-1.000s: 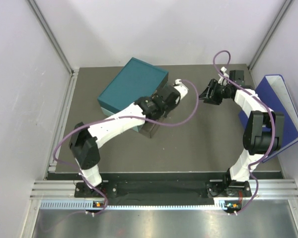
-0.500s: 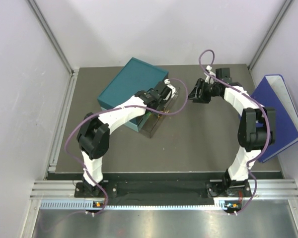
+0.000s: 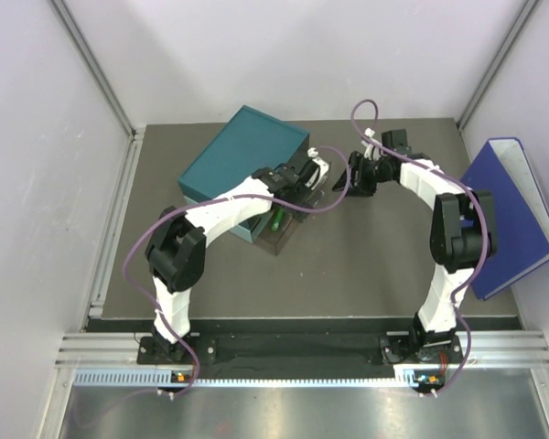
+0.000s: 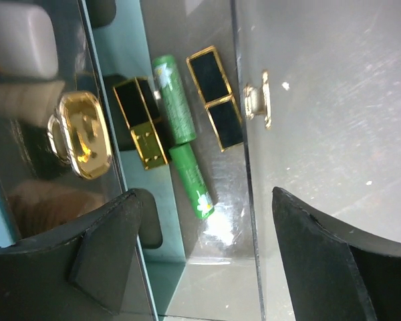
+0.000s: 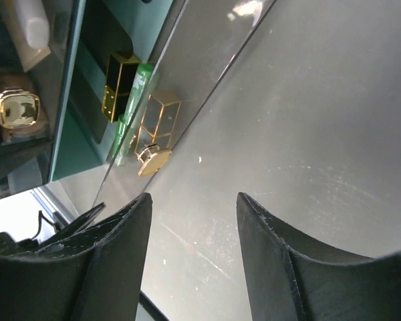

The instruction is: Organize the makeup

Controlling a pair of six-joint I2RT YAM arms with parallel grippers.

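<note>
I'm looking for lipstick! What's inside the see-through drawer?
Inside the clear drawer lie green tubes and two black-and-gold lipsticks. Whatever sits farther back, under the teal box, is covered.

Two green tubes (image 4: pixel 174 100), two black-gold lipsticks (image 4: pixel 140 120)

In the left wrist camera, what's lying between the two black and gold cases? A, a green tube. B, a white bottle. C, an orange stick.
A: a green tube lies between one black-and-gold case and the other.
</note>
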